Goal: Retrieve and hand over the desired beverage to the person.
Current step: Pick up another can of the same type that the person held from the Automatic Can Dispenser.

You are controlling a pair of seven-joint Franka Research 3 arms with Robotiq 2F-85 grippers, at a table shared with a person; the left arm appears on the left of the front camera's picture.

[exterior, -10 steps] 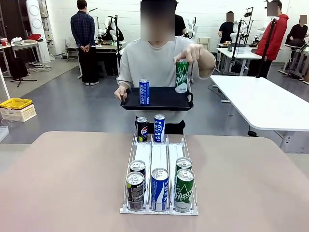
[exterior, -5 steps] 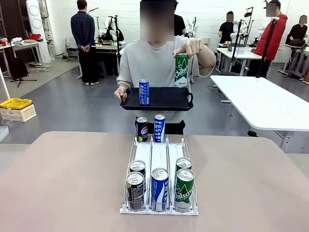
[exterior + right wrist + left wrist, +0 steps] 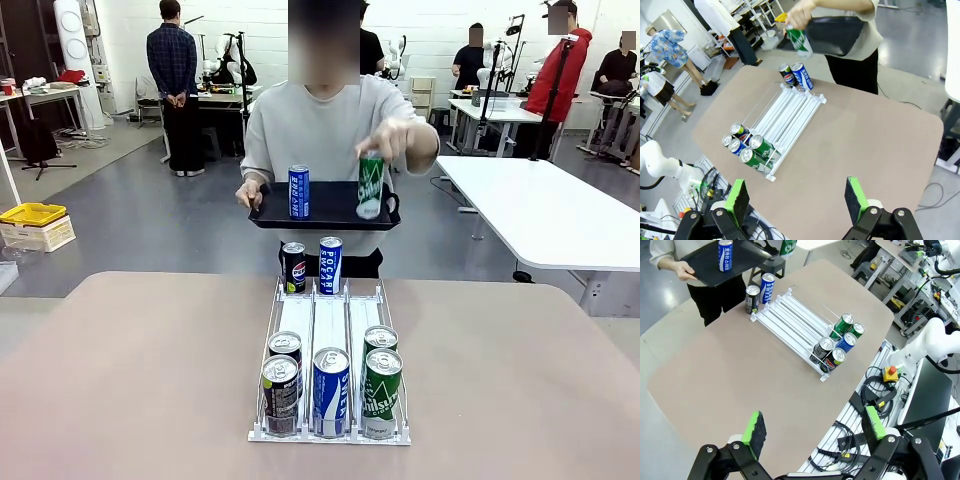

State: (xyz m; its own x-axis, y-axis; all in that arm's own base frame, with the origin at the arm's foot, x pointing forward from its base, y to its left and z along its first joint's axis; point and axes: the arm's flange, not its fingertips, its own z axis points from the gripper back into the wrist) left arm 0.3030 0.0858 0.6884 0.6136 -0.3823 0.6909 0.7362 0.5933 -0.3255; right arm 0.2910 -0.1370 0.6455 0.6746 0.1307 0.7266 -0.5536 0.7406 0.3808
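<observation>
The person (image 3: 320, 125), in a light grey sweatshirt, stands at the far side of the table and holds a black tray (image 3: 330, 208) in one hand. A blue can (image 3: 299, 191) stands on the tray. The other hand grips a green can (image 3: 371, 185), slightly tilted, in front of the tray's right part; this green can (image 3: 800, 40) also hangs above the rack's far end. My left gripper (image 3: 814, 425) and my right gripper (image 3: 796, 196) are both open, high above the table and holding nothing.
A white three-lane can rack (image 3: 330, 325) lies mid-table. Black, blue and green cans (image 3: 331, 390) fill its near end. A black Pepsi can (image 3: 293, 267) and a blue Pocari can (image 3: 330, 264) stand at its far end. Bare table lies on both sides.
The person held the green can up above the tray's right side, then brought it down, tilted, in front of the tray. Tray, blue can and rack stayed put.
</observation>
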